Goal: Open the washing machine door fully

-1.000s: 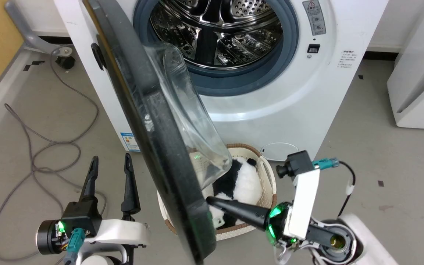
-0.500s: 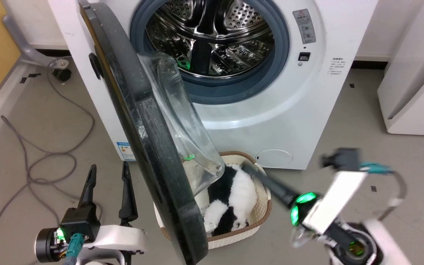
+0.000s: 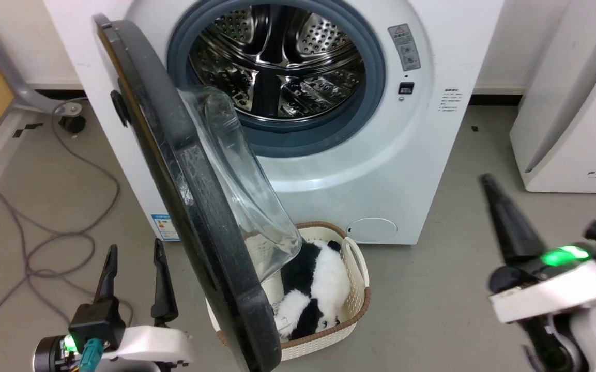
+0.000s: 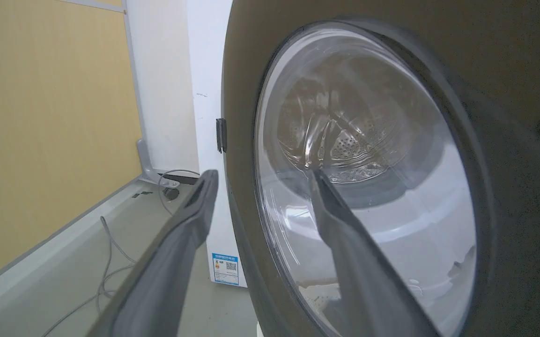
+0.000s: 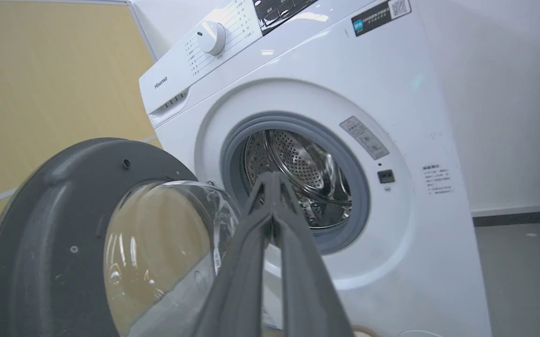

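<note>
Standing swung well out from the washing machine (image 3: 422,170) on its left-edge hinge, the washing machine door (image 3: 189,206) overhangs a basket (image 3: 362,299) holding a panda plush (image 3: 323,279) on the floor. The left claw (image 3: 135,248) sits left of the door, fingers apart, empty. The right claw (image 3: 486,181), fingers pressed together on nothing, is well right of it.

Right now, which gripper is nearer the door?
Left. The left gripper, open, is just beside the door's outer face; the right gripper, shut, is well off on its inner side, touching nothing.
</note>
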Available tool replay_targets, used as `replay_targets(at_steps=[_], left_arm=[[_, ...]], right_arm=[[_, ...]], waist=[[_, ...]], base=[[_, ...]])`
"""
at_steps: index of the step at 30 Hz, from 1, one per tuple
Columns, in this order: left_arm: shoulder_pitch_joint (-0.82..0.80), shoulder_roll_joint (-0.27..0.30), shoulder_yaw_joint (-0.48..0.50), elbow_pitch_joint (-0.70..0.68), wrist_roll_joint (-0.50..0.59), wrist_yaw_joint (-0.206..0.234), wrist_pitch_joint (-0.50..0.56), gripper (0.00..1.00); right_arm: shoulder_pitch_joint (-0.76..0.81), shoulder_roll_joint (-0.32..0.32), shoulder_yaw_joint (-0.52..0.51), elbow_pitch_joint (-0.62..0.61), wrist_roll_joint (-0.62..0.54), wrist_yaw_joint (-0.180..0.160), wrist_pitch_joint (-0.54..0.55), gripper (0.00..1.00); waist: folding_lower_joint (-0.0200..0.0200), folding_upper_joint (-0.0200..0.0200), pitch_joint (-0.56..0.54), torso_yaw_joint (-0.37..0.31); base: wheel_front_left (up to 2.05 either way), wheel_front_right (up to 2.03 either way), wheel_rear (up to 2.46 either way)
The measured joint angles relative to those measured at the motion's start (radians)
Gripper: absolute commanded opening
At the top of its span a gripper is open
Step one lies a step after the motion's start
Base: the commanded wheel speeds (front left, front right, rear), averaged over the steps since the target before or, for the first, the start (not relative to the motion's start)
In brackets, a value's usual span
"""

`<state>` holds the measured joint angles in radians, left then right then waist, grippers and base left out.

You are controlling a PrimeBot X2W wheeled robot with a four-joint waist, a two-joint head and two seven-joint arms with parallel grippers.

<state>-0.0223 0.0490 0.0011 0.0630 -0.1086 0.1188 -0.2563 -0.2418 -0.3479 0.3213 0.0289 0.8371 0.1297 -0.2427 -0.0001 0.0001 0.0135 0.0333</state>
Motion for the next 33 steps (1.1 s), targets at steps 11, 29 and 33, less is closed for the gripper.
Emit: replay_targets(at_steps=[11, 29, 33], left_arm=[[0.02, 0.0, 0.018, -0.007, 0.0, 0.001, 0.0, 1.0], [0.02, 0.0, 0.012, 0.005, 0.008, 0.001, 0.0, 1.0], [0.02, 0.0, 0.013, 0.009, 0.007, -0.003, 0.0, 0.15]], right_arm=[[0.152, 0.156, -0.297, -0.083, -0.636, 0.0, -0.015, 0.0], [0.337, 0.292, -0.394, -0.059, -0.771, 0.0, -0.015, 1.0], [0.337, 0.292, -0.396, -0.054, -0.765, 0.0, -0.015, 1.0]], waist=[[0.0, 0.0, -0.006, -0.026], [0.0001, 0.0, -0.016, -0.018], [0.0001, 0.0, -0.017, -0.016]], base=[[0.0, 0.0, 0.0], [0.0, 0.0, 0.0], [0.0, 0.0, 0.0]])
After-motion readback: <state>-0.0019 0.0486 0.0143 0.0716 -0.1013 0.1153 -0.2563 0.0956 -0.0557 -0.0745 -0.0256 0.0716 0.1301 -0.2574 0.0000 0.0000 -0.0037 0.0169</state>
